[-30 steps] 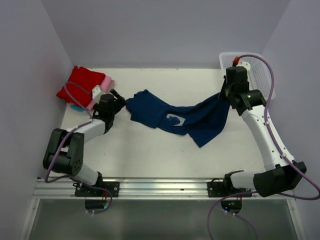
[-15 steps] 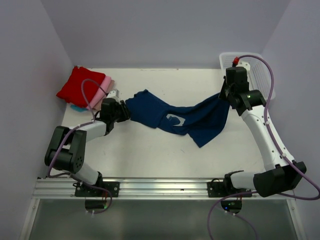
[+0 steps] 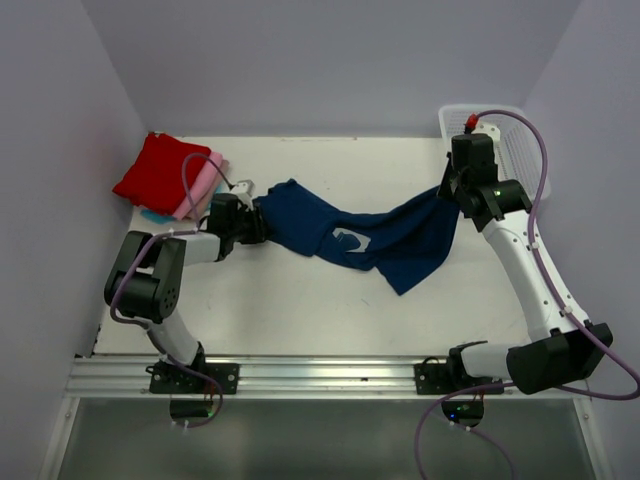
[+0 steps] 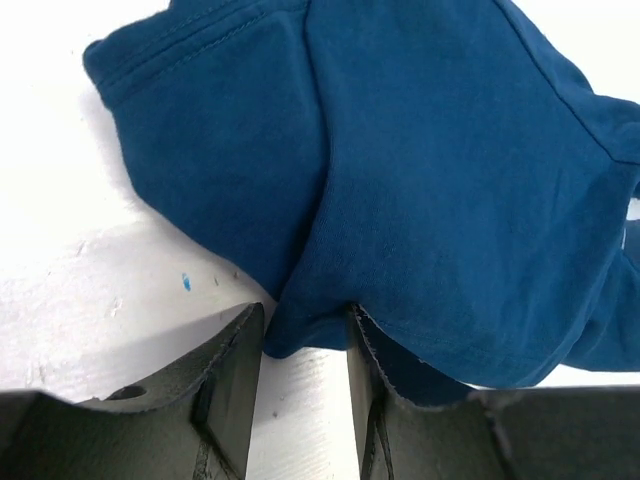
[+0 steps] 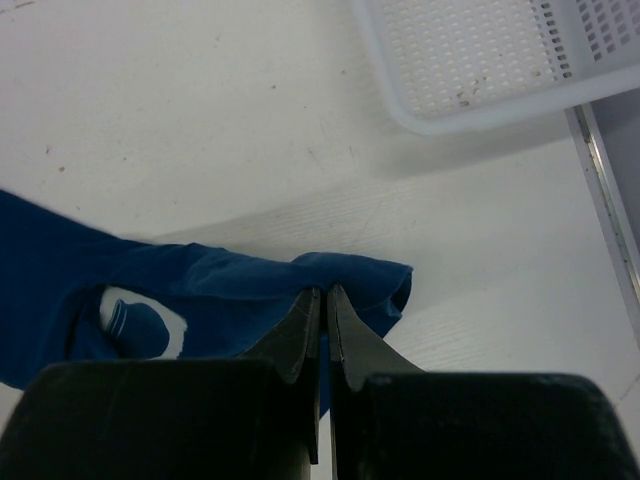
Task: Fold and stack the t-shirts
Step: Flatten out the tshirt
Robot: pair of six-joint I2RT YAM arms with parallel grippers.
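left gripper (image 4: 305, 335): narrow, closing on navy t-shirt (image 3: 400, 245) edge
right gripper (image 5: 322, 298): nearly closed, clamping the shirt's opposite end
red t-shirt (image 3: 158, 172): folded, back-left corner

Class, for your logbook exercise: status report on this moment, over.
Left gripper closing on blue shirt at one end. Right gripper shut on the other. Shirt unfolded, between them. Nothing obstructing.

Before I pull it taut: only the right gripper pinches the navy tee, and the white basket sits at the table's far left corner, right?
No. The white basket sits at the far right corner, as the top view shows. Only the right gripper does pinch the navy tee.
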